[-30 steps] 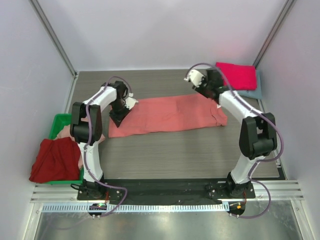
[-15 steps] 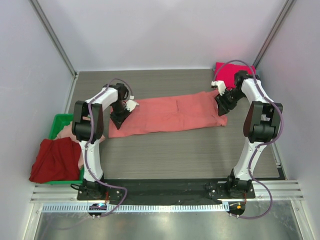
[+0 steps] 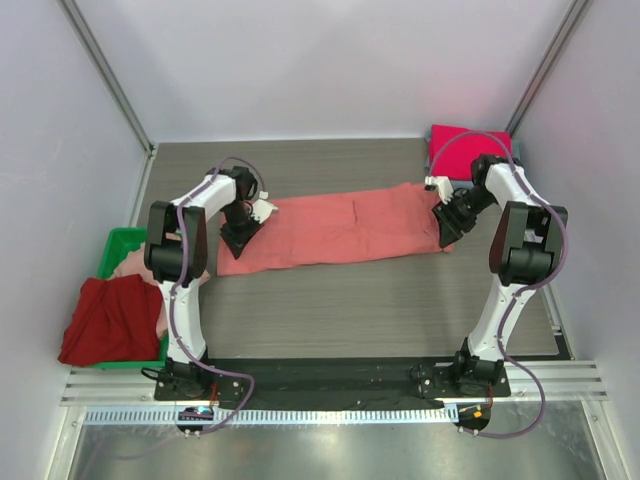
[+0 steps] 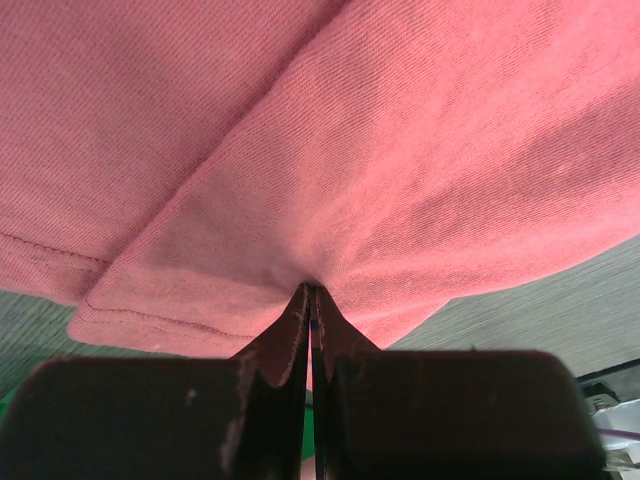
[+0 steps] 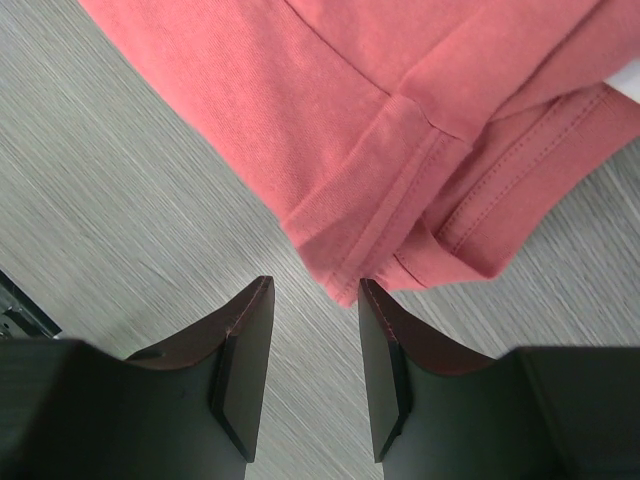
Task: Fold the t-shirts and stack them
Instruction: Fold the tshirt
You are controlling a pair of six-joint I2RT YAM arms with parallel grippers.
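The grey wood-grain table fills the middle of the top view. A salmon t-shirt lies stretched flat across it from centre-left to centre-right, and a folded magenta t-shirt lies in its upper right corner. A green bin holding a draped dark red t-shirt stands at the left edge, though whether it rests on the tabletop cannot be told.

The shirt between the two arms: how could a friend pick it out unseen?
On the grey table, look across the middle: a salmon-coral t-shirt lies as one long strip, its left end pinched by the left gripper. Unlike it, the magenta shirt is a folded square in the far right corner, and the dark red shirt drapes over the green bin.
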